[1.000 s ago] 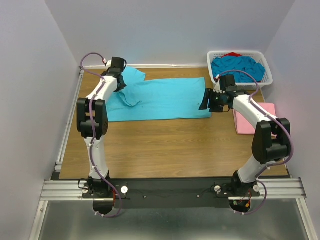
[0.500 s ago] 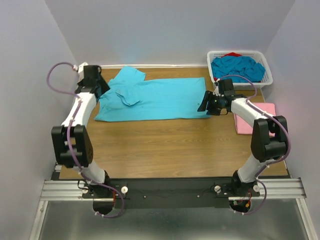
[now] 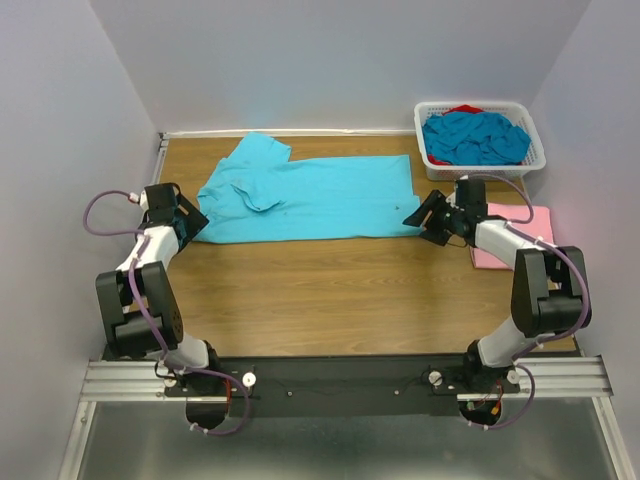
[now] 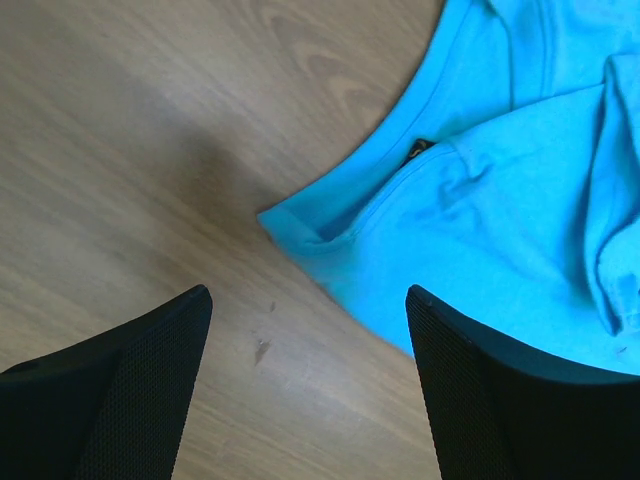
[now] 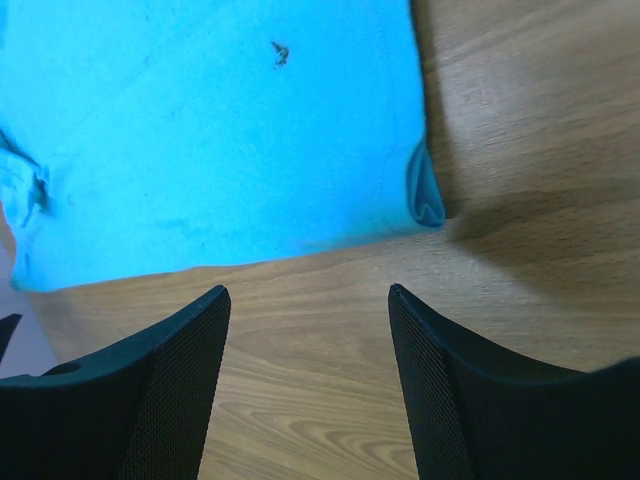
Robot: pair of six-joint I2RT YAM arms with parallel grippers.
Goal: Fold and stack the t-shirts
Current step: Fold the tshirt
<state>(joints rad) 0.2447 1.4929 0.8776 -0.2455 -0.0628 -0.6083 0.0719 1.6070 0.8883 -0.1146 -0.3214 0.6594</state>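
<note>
A turquoise t-shirt (image 3: 320, 195) lies spread across the far half of the wooden table (image 3: 320, 290), with one sleeve folded in over its body near the left end. My left gripper (image 3: 192, 222) hovers open at the shirt's near-left corner. In the left wrist view the left gripper (image 4: 308, 292) has bare wood between its fingers and the turquoise t-shirt's (image 4: 500, 200) hem just ahead. My right gripper (image 3: 421, 221) stands open off the shirt's near-right corner. The right wrist view shows the right gripper (image 5: 307, 289) over wood, empty, short of the turquoise t-shirt (image 5: 220, 130). A folded pink t-shirt (image 3: 522, 240) lies at the right.
A white lattice basket (image 3: 530, 155) at the far right corner holds more crumpled turquoise t-shirts (image 3: 475, 135) and a bit of red cloth (image 3: 464, 109). Grey walls close in the table on the left, back and right.
My left gripper has opened, let go of the shirt's far-left part and swung back to the near-left corner. The right gripper has drawn slightly back off the shirt's right edge.
</note>
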